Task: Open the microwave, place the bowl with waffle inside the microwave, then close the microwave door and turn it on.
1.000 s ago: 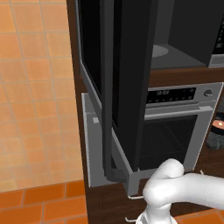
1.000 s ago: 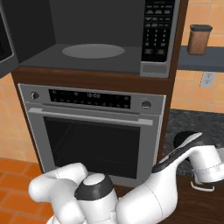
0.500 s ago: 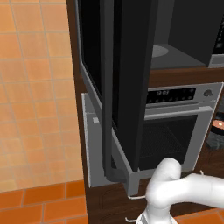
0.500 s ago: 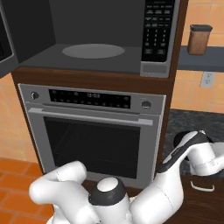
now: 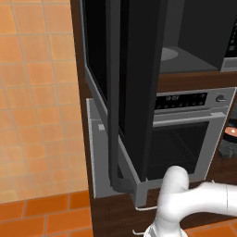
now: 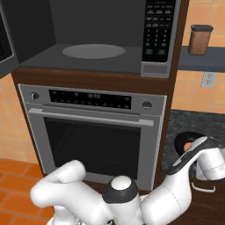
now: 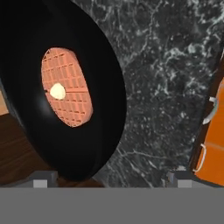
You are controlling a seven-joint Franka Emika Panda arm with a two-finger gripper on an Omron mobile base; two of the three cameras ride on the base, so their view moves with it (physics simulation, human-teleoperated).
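On the dark marbled counter (image 7: 175, 87) to the right of the oven (image 6: 94, 132) sits the bowl (image 7: 105, 87), with the waffle (image 7: 70, 92) lying flat in it and a pale dab at its centre. The microwave (image 6: 92, 52) above the oven stands with its door (image 5: 134, 83) swung wide, cavity bare, so the first step looks done and the pick-up is next.

The gripper (image 7: 107, 177) hangs just over the counter with its fingers (image 7: 41, 177) spread wide and nothing between them. In the hand view the bowl fills the left side — its near rim reaches down to the left tip, while the right tip stands over bare counter, well clear of the bowl. The bowl is thus off to one side of the gap, not centred in it.

By its look the bowl is rigid, light and smooth — likely slippery on a glossy wall. The rim seems the only hold: one finger inside, one outside, pinching the wall clear of the waffle. It should be carried level, since the loose waffle could slide out if tipped.
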